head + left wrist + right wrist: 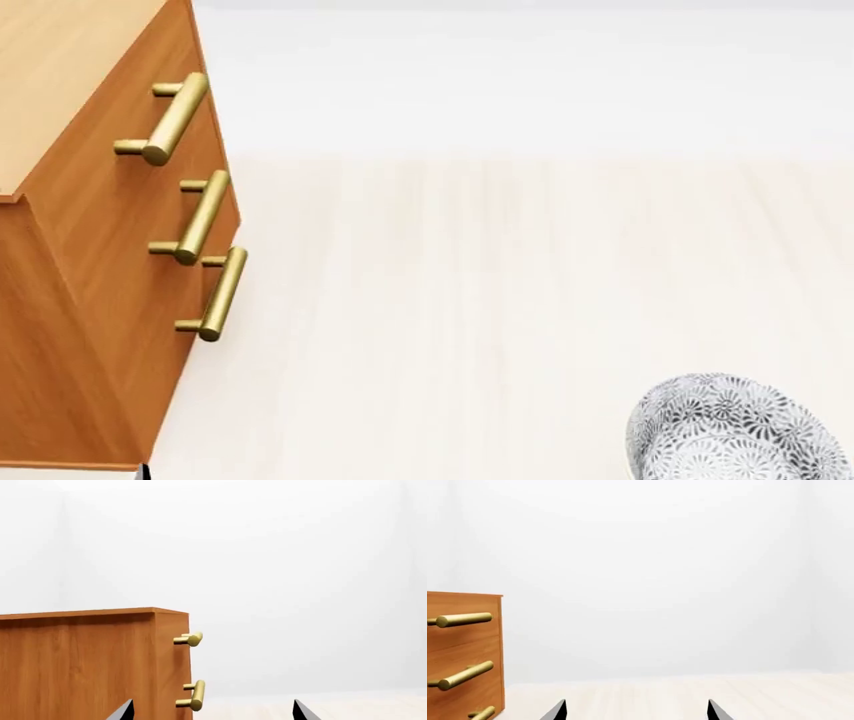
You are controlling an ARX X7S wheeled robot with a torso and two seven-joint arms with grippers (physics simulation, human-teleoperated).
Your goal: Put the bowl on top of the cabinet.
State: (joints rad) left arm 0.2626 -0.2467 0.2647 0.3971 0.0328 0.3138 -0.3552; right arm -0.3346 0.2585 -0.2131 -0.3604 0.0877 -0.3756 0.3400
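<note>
1. The bowl (738, 430) is shown only in the head view; it is seen resting on the pale wooden surface (507, 300), well apart from the cabinet (94, 270) and on the side that the cabinet's handled front faces; part of the bowl is cut off by the picture's edge.
2. The cabinet's flat top is shown from above in the head view alone, and nothing is seen on the visible part of it; three brass handles (200, 215) are seen in a row down its front.
3. In the left wrist view the cabinet (80, 665) is seen from its side panel, with two handles (192, 695) projecting past its front edge; the bowl is not shown there.
4. In the right wrist view the cabinet (464, 655) is seen by a slice of its front, with three handles (464, 620) partly cut off.
5. Of the arms, only a tiny dark tip of the left gripper is shown in the head view, at the bottom edge.
6. The left gripper (213, 711) is seen only as two dark fingertips (123, 712), held level and pointed past the cabinet's front corner; the tips are set wide apart and nothing is held between them.
7. The right gripper (637, 711) is likewise seen as two dark fingertips (715, 711), spread wide over the pale surface beside the cabinet's front; nothing is gripped.
</note>
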